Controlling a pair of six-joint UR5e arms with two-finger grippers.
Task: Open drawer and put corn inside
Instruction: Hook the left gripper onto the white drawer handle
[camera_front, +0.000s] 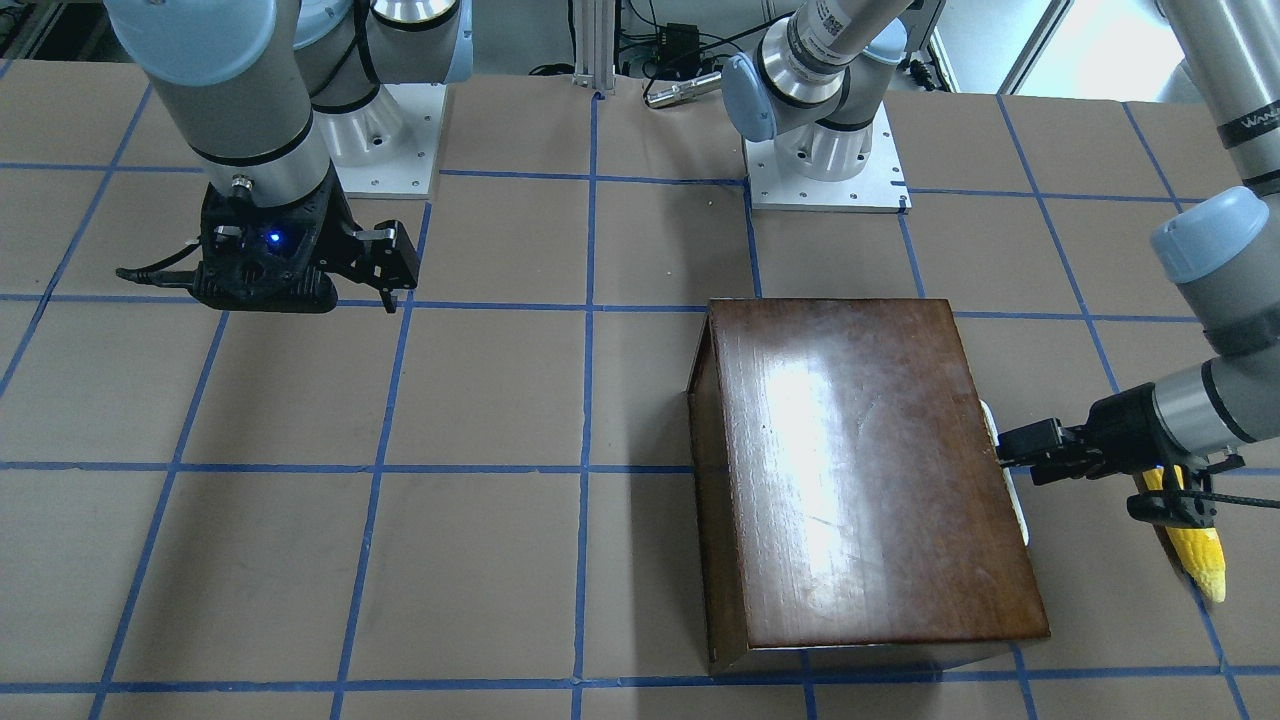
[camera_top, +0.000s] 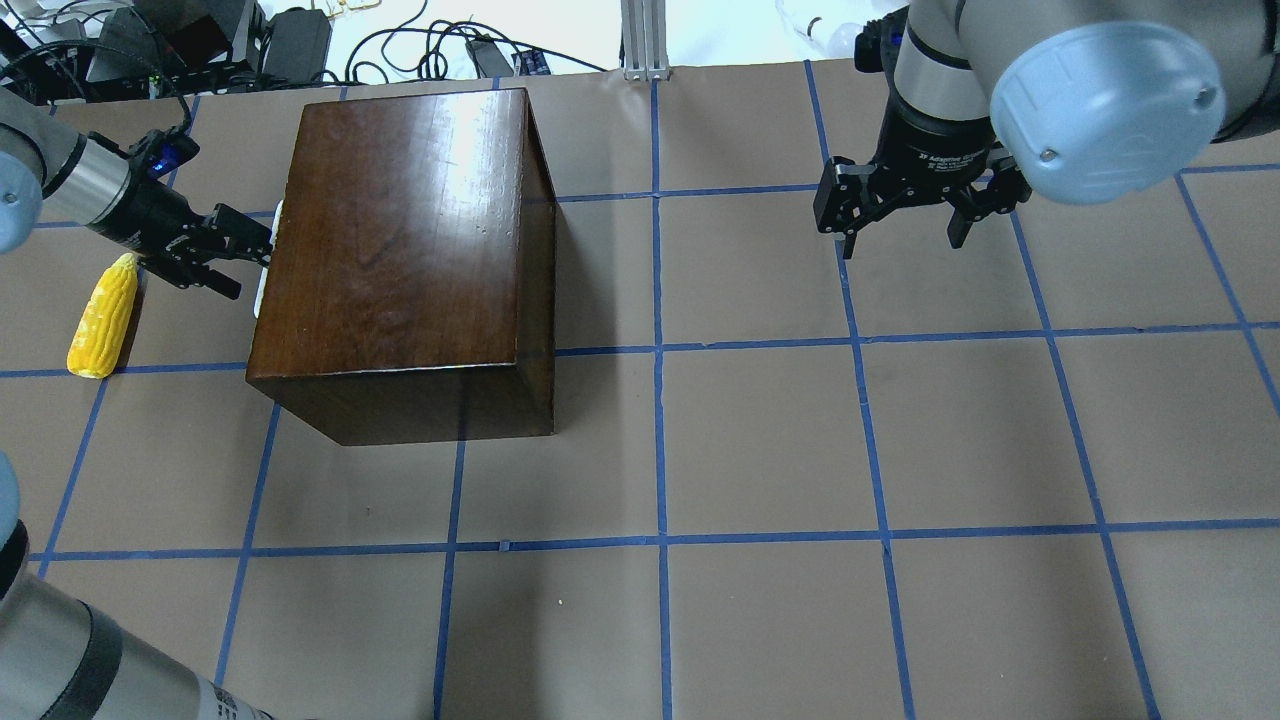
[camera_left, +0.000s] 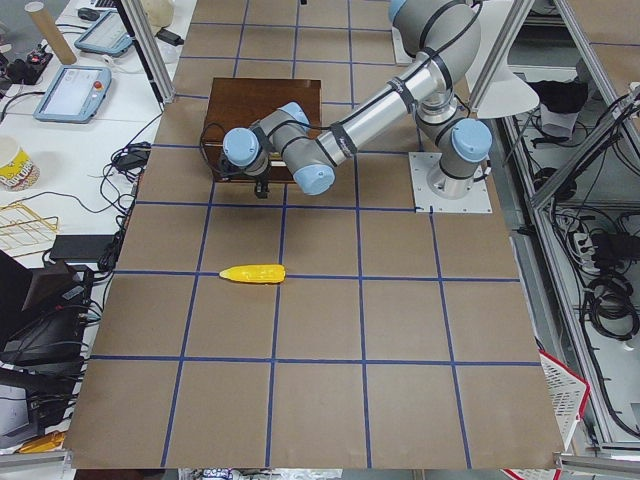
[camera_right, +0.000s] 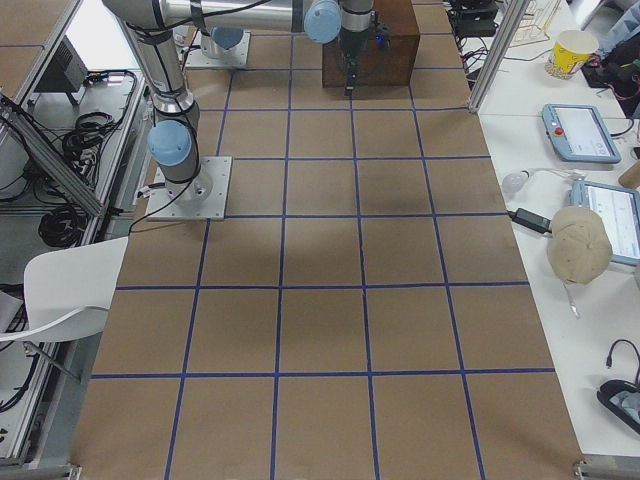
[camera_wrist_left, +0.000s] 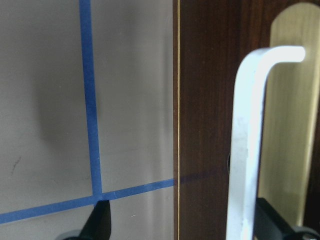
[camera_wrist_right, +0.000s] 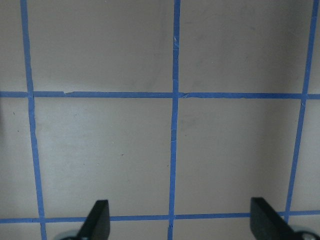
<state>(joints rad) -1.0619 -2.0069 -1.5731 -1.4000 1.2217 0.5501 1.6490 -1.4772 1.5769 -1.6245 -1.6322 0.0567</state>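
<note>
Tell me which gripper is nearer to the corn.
Left. The left gripper is at the handle of the box, with the corn lying just beside its wrist. The right gripper hangs far off, beyond the box's opposite side.

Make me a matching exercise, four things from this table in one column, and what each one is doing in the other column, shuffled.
1. yellow corn cob
2. glossy dark-brown wooden box
3. left hand
4. right hand

A. open above the bare brown table
B. open around the whitish handle
C. lying flat, outside the box
D. standing with its drawer shut

Pairs: 1-C, 2-D, 3-B, 4-A
</note>
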